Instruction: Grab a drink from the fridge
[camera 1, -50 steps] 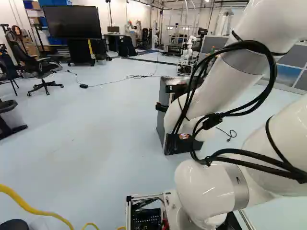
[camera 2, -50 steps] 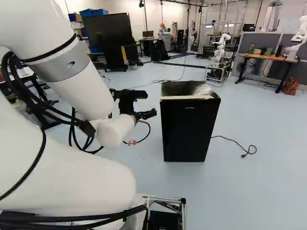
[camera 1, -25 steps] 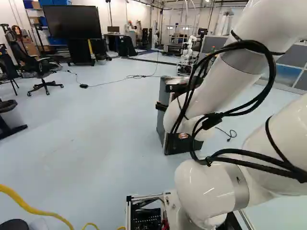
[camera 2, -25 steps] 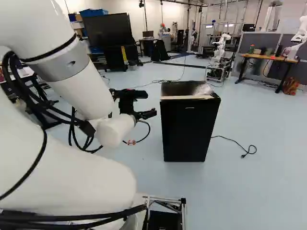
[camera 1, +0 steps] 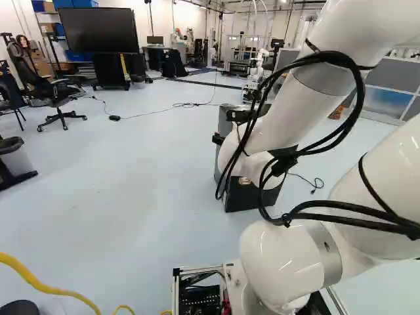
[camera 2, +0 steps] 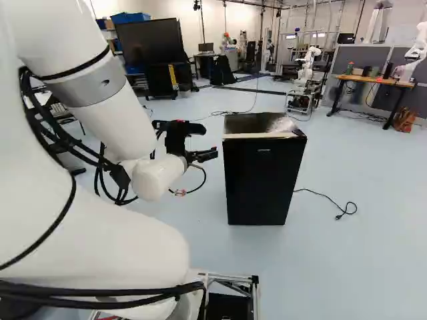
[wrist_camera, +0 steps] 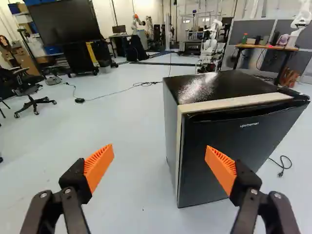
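Gripper, fingers apart, near the closed fridge; presumably spread to take the door by its edge.

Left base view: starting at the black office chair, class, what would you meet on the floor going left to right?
Office chair → small black cable box → fridge → cable plug.

Glossy black fridge top, smooth dark door, glossy white arm, smooth floor, wooden-looking tabletop

Black fridge, door shut, upright on the floor.
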Controlling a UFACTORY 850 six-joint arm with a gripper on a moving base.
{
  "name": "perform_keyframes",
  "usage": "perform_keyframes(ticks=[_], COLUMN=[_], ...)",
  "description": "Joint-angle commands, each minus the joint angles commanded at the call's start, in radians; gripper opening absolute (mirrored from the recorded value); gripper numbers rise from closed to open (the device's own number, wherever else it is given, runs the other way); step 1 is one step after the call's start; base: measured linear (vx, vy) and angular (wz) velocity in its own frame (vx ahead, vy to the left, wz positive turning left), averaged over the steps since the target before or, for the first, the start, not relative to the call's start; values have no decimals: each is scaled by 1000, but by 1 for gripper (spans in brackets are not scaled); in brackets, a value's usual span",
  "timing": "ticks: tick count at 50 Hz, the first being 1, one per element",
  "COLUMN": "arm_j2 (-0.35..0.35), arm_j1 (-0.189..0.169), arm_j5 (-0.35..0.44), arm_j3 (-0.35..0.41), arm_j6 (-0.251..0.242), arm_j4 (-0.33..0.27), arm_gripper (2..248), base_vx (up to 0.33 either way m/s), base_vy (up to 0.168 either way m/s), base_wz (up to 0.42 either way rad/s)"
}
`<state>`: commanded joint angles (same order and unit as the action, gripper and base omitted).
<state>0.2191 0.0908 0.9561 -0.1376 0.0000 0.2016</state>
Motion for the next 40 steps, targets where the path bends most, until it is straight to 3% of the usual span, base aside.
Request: perform_keyframes(ticks=[40], arm_j2=[-261], arm_j1=[112], arm_j5=[127], arm_j3=[-146], arm_j6=[0], arm_j4=[201], arm_gripper=[247], base_vx=[0], base_vy=[0], base_wz=[0])
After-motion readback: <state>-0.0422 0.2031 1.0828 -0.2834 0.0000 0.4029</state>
